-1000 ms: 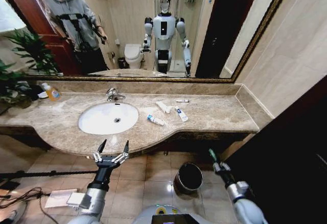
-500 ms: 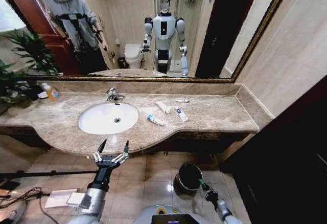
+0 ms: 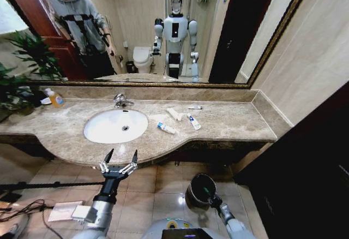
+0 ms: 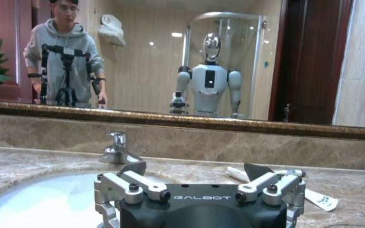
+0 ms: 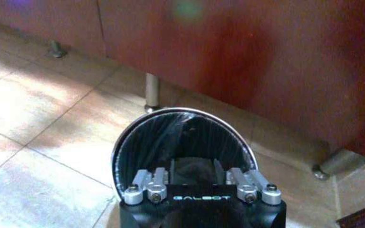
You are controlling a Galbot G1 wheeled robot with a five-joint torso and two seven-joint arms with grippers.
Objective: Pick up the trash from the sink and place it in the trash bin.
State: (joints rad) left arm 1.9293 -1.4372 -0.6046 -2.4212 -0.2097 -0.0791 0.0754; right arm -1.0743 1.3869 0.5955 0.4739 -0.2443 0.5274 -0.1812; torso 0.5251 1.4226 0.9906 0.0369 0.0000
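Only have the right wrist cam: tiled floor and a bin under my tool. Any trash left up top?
Observer: Yes. Four small white tubes and wrappers lie on the beige-brown marble countertop, on the robot's right of the white oval sink.
Operator: Anything inside the basin?
Observer: Nothing that I can see; the sink looks bare around its drain.
Operator: Right tool is over the shiny black round trash bin here. Left arm?
Observer: The left tool is open and hovers off the countertop's front edge, in front of the sink.
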